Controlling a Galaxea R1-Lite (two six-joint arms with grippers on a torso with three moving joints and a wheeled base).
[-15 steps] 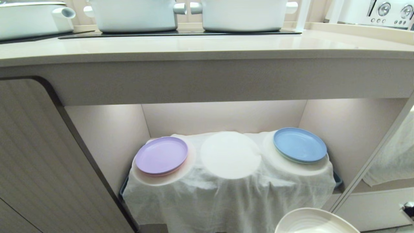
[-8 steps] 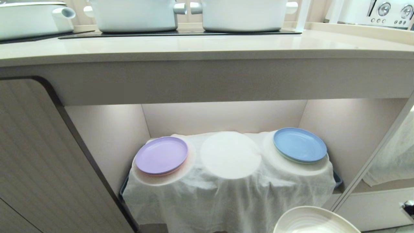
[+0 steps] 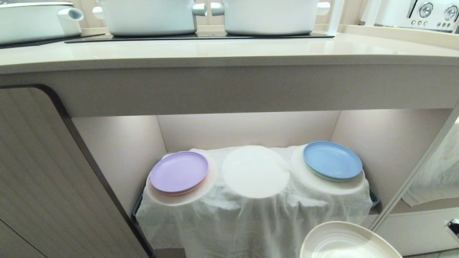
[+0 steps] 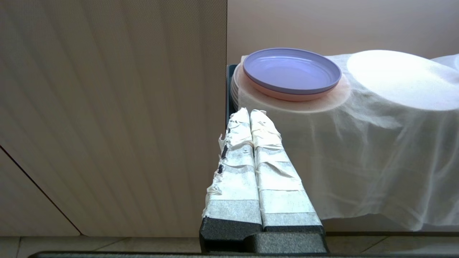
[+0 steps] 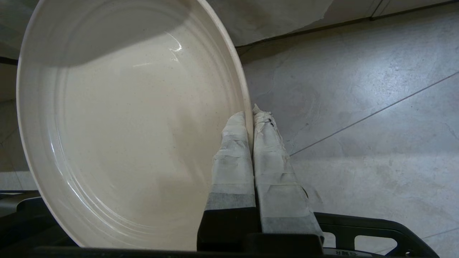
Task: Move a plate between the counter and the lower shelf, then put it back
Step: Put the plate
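Note:
The cream plate [image 3: 346, 242] shows at the bottom edge of the head view, low in front of the lower shelf [image 3: 247, 132] and to its right, with its ringed inside facing me. In the right wrist view my right gripper [image 5: 250, 114] is shut on the rim of the plate [image 5: 125, 122], one taped finger on each side, above the floor. The middle pad [image 3: 255, 171] on the shelf's white cloth is bare. The counter [image 3: 229, 52] runs above the recess. My left gripper [image 4: 250, 111] is shut on nothing, parked low by the cabinet door.
A lilac plate [image 3: 178, 172] sits on the left pad and a blue plate [image 3: 332, 160] on the right pad. White pots [image 3: 150, 16] stand on the black panel on the counter. A ribbed cabinet door [image 3: 43, 172] flanks the recess on the left.
The cream plate has risen slightly at the bottom edge of the head view and shows more of itself. The lilac and blue plates have not moved.

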